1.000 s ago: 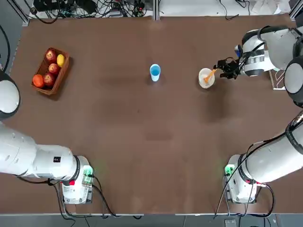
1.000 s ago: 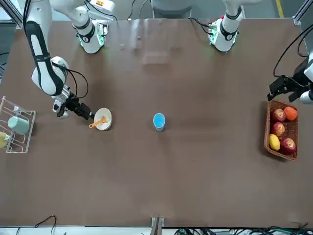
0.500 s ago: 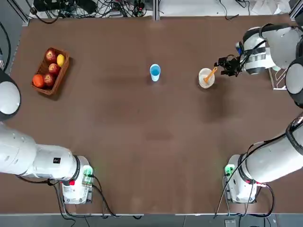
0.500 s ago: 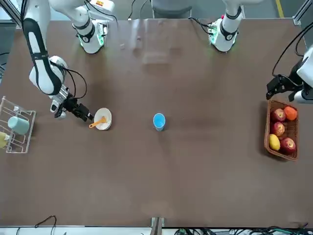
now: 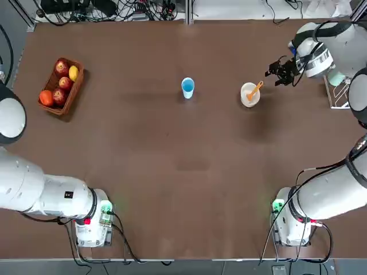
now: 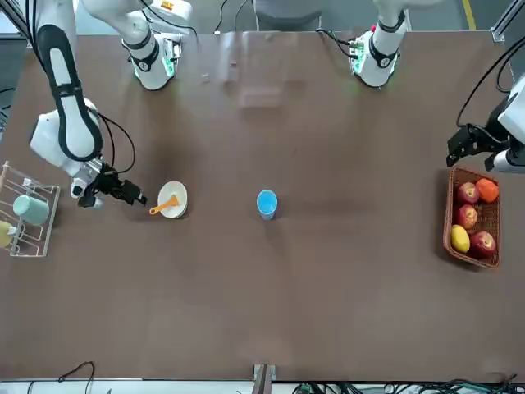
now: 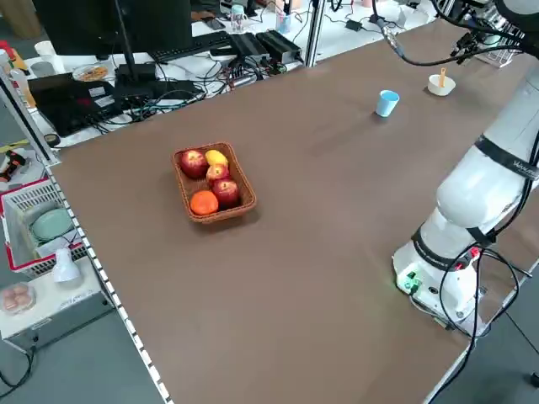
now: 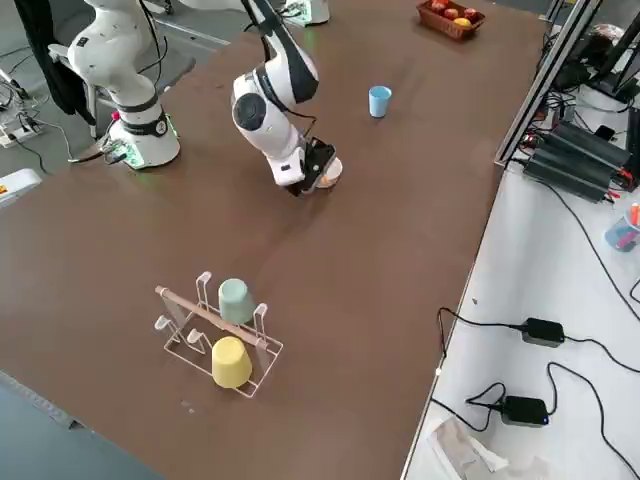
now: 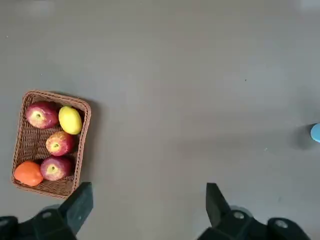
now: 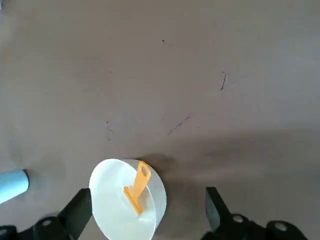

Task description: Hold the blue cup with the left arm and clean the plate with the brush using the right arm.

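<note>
Backed away from the plate (image 5: 250,95), the right hand (image 5: 277,71) hangs empty, fingers apart. Brush (image 5: 253,91) rests in the plate; cup (image 5: 187,87) stands mid-desk, unheld. Left hand (image 6: 464,144), also apart, hovers beside the fruit basket (image 6: 473,217).

Brown surface (image 5: 172,160), wide and mostly bare. Blue cup (image 5: 187,87) upright near the middle, plate (image 5: 250,94) just off to its right with the brush (image 5: 254,91) leaning inside. Wicker basket of fruit (image 5: 61,85) far left. Wire rack (image 8: 215,335) with two cups at the right edge.
</note>
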Tool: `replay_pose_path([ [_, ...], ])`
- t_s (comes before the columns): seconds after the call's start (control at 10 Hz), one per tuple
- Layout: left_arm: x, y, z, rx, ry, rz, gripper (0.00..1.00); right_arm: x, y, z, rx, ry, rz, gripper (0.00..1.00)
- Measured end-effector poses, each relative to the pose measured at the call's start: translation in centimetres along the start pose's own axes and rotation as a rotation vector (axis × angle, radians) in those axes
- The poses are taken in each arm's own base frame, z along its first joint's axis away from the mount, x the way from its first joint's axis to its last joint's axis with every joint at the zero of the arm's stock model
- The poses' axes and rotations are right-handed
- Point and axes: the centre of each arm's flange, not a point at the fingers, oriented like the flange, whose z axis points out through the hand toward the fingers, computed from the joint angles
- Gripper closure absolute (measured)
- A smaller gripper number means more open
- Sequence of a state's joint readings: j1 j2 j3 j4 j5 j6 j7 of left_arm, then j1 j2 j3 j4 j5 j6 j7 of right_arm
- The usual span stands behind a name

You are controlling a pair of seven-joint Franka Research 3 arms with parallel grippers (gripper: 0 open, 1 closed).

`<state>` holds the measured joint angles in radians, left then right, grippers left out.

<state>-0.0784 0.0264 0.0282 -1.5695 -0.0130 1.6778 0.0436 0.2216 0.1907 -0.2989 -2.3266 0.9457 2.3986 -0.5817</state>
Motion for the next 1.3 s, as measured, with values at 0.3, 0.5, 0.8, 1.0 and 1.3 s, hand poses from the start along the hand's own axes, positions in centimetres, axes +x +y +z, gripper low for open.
replay_pose_path([
  [0.3, 0.2, -0.1, -1.3, 0.001, 0.026, -0.001, 0.0, 5.7, -5.0, -7.5, -0.158, -0.175, 0.063, 0.0],
  [0.5, 0.2, -0.5, -1.4, 0.002, 0.029, -0.011, 0.0, 8.3, -9.0, -14.9, -0.301, -0.201, 0.034, 0.0],
  [0.8, 0.3, -0.2, -1.4, 0.002, 0.029, -0.009, 0.0, 9.8, -12.7, -18.2, -0.399, -0.138, -0.059, 0.0],
  [1.0, 0.3, -0.2, -1.4, 0.002, 0.029, -0.008, 0.0, 10.6, -15.2, -20.1, -0.403, -0.086, -0.1, 0.0],
  [1.3, 0.3, -0.1, -1.4, 0.002, 0.029, -0.007, 0.0, 10.9, -18.7, -23.6, -0.403, -0.049, -0.133, 0.0],
])
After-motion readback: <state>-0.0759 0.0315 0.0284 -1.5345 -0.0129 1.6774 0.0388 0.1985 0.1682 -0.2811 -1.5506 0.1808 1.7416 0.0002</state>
